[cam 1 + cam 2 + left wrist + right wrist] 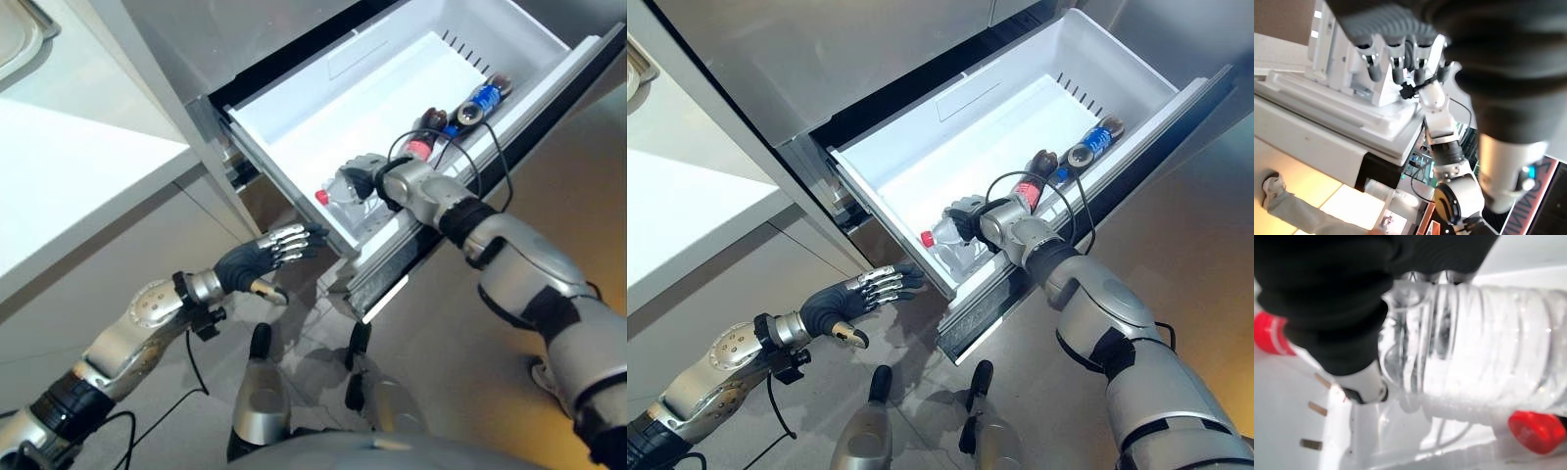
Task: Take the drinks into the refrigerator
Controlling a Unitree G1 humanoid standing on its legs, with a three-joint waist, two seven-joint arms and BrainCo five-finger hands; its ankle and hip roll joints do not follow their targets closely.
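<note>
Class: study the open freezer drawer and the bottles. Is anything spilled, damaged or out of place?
Nothing stands out. The drawer is dry and intact; dark bottles lie along its front wall, and the right hand holds a clear red-capped bottle inside it.

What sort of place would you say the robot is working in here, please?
Probably a kitchen: a pulled-out white refrigerator drawer holding drink bottles, beside a pale countertop. The right hand holds a clear bottle there.

Silver-grey jointed arms, dark ribbed wrist covers, seemingly dark-tipped robot hand [277, 247] fingers.
</note>
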